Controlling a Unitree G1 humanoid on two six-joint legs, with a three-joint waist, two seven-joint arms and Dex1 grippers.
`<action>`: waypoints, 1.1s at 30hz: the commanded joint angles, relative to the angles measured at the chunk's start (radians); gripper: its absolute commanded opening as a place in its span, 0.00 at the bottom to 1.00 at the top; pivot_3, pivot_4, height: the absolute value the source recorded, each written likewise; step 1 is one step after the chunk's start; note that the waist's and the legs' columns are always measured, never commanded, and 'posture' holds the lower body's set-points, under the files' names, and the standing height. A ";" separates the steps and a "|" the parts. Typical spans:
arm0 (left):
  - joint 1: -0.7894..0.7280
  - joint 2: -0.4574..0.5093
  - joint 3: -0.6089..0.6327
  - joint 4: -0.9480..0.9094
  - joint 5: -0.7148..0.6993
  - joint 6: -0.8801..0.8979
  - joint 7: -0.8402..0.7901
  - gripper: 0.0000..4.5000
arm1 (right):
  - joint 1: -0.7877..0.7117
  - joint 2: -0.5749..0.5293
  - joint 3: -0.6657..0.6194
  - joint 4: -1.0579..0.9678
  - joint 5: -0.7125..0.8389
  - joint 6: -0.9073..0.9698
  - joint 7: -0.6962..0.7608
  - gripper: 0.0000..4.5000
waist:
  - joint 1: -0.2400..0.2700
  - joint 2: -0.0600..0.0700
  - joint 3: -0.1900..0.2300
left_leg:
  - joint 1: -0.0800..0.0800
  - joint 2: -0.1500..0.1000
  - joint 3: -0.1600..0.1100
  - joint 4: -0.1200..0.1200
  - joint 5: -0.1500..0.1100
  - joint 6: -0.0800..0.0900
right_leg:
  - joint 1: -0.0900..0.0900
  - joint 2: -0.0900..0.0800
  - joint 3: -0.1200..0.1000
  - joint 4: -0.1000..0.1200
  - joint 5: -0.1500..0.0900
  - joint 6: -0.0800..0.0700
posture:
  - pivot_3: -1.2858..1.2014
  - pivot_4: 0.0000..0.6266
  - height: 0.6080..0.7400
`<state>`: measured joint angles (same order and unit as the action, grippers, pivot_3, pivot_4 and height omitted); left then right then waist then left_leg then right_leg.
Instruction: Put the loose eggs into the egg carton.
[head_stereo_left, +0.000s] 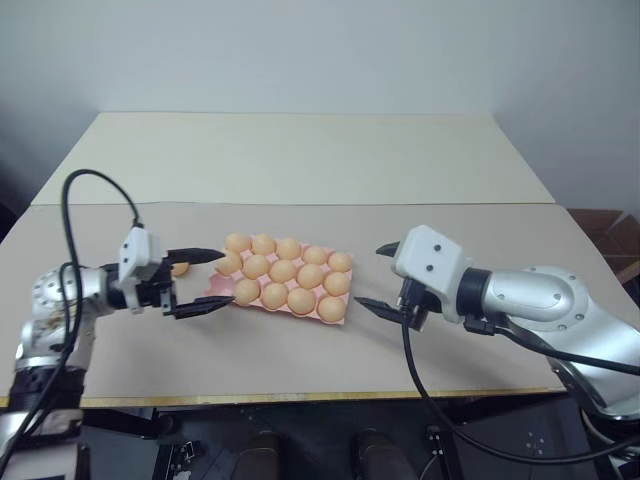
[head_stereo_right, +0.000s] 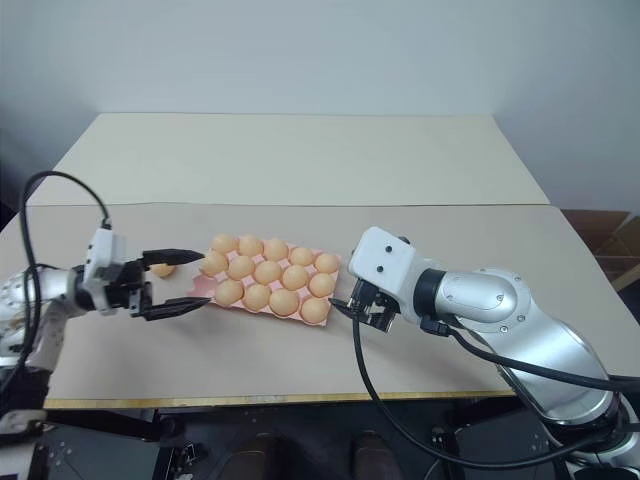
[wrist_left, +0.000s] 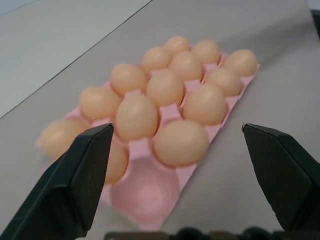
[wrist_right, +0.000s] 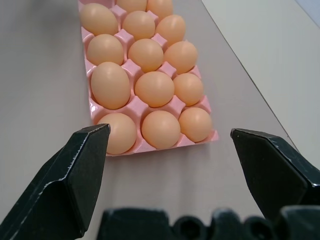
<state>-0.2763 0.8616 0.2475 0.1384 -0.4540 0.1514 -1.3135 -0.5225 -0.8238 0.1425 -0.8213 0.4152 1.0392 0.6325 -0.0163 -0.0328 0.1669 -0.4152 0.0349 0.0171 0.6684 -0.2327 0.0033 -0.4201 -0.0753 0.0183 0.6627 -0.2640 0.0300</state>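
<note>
The pink egg carton (head_stereo_left: 338, 321) lies in the middle of the table, with eggs in all but one cup. The bare cup (wrist_left: 145, 192) is at its near left corner. One loose egg (head_stereo_left: 180, 268) rests on the table just left of the carton, behind my left gripper's far finger. My left gripper (head_stereo_left: 227, 279) is open and holds nothing, its fingertips astride the carton's left end by the bare cup. At the carton's right end my right gripper (head_stereo_left: 367, 275) is open too, a little short of the carton's edge and pointing at it.
The carton sits on a beige table (head_stereo_left: 300, 370) whose front edge runs close below both arms. A second, paler tabletop (head_stereo_left: 300, 150) adjoins it at the back. A black cable (head_stereo_left: 95, 180) loops above my left arm.
</note>
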 joint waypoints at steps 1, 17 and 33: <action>0.102 0.066 0.127 -0.118 0.007 0.089 0.112 1.00 | -0.007 -0.011 -0.028 -0.011 0.009 -0.036 0.019 1.00 | 0.002 0.000 0.000 | 0.000 0.000 -0.001 0.000 0.000 0.000 | 0.000 0.000 0.000 0.000 0.000 0.000 | 0.52 0.24 1.00; 0.476 0.049 0.524 -0.447 -0.005 0.399 0.431 1.00 | -0.038 -0.014 0.023 0.063 -0.011 -0.111 0.091 1.00 | 0.003 0.000 0.000 | 0.001 0.000 -0.001 -0.001 0.000 0.000 | 0.000 -0.001 0.000 -0.001 0.000 0.000 | 0.52 0.24 1.00; 0.263 -0.077 0.302 -0.359 0.053 0.343 0.623 1.00 | -0.036 0.005 0.029 0.063 -0.030 -0.117 0.060 1.00 | 0.006 0.000 0.000 | 0.002 -0.001 -0.001 0.000 0.000 0.000 | 0.002 -0.001 0.000 0.000 0.000 0.000 | 0.52 0.24 1.00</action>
<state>0.0128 0.7892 0.5704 -0.2259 -0.4251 0.5235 -0.7353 -0.5443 -0.8213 0.1841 -0.7361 0.4027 0.9459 0.7066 -0.0100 -0.0333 0.1665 -0.4136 0.0340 0.0158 0.6681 -0.2327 0.0031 -0.4184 -0.0760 0.0181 0.6623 -0.2639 0.0299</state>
